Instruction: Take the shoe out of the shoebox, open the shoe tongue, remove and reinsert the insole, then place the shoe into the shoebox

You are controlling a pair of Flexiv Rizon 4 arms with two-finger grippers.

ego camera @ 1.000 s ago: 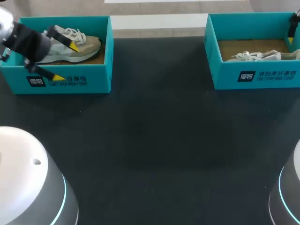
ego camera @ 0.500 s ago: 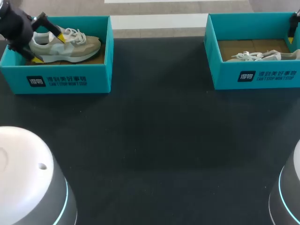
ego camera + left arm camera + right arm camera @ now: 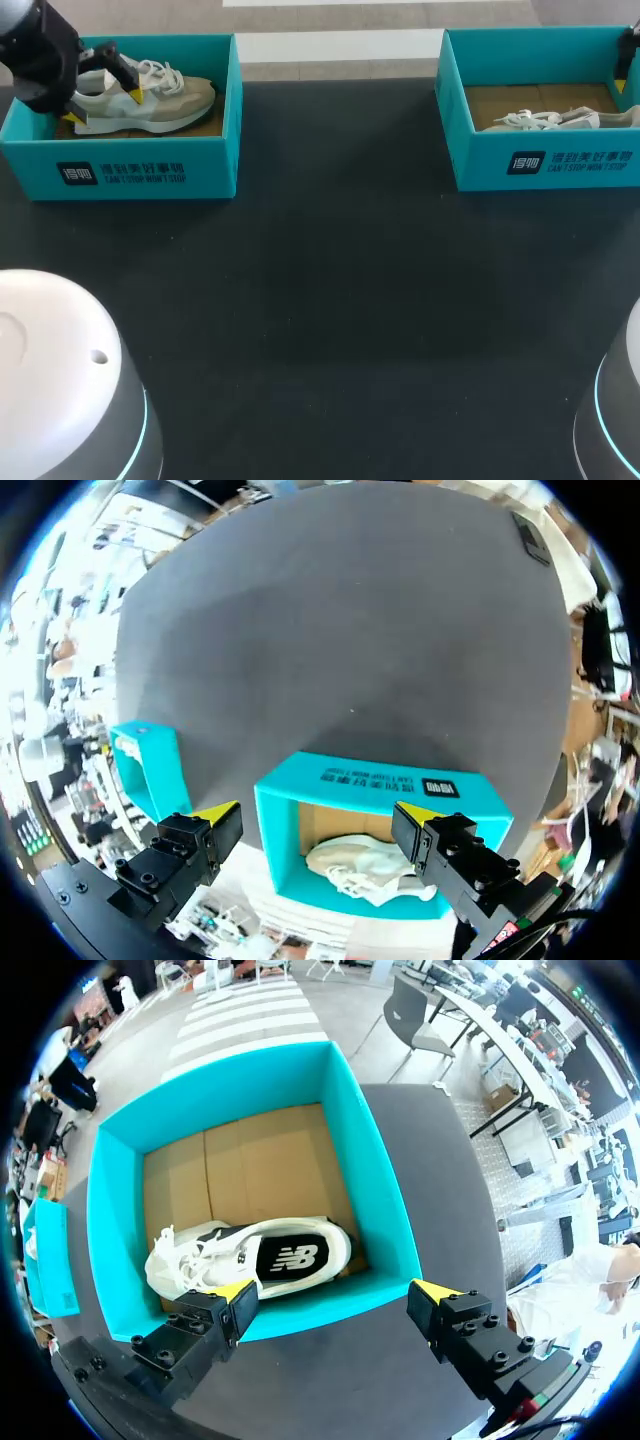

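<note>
A grey and beige shoe (image 3: 150,98) stands upright in the left teal shoebox (image 3: 150,172). My left gripper (image 3: 100,105) hangs open over the shoe's heel end, one yellow tip on each side of it. In the left wrist view the shoe (image 3: 362,866) lies in the shoebox (image 3: 372,783) ahead of the open left gripper (image 3: 318,815), clear of both fingers. A second shoe (image 3: 545,119) stands upright in the right shoebox (image 3: 560,165). In the right wrist view the right gripper (image 3: 333,1295) is open above the near wall of that shoebox (image 3: 110,1210), with the white shoe (image 3: 250,1258) below.
The two boxes stand at the table's far corners, with the dark tabletop (image 3: 330,300) between them. My right arm (image 3: 630,45) shows only at the far right edge. Both arm bases rise at the near corners.
The left gripper has swung round over the left shoebox to the shoe's heel. The right arm has stayed where it was.
</note>
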